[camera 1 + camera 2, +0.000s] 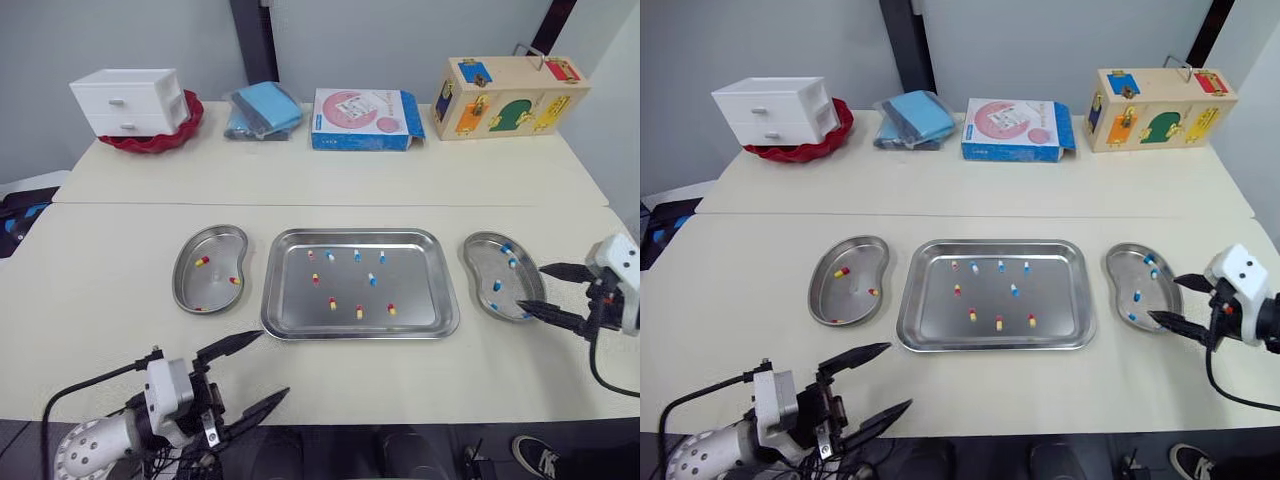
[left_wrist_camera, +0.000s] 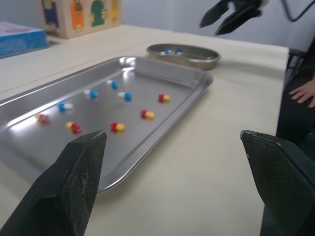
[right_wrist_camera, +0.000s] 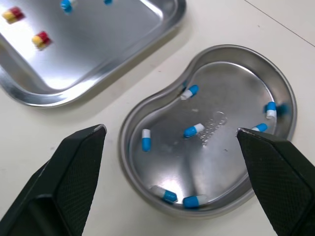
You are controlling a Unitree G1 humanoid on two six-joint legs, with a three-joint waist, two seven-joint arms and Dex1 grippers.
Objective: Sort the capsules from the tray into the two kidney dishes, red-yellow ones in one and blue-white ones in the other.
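Red-yellow capsules (image 1: 359, 313) and blue-white capsules (image 1: 371, 279) loose in the tray (image 1: 415, 285) at mid counter (image 1: 100, 270). A few red-yellow in the left kidney dish (image 1: 195, 290), just beside the tray; several blue-white in the right kidney dish (image 1: 480, 262) on the other side. Over that dish's outer rim, the right hand (image 1: 531, 287), fingers apart, empty. Near the counter's front edge, short of the tray, the left hand (image 1: 270, 363), fingers spread wide, empty. Along the back: white drawers (image 1: 130, 100), blue box (image 1: 362, 118), wooden box (image 1: 510, 97).
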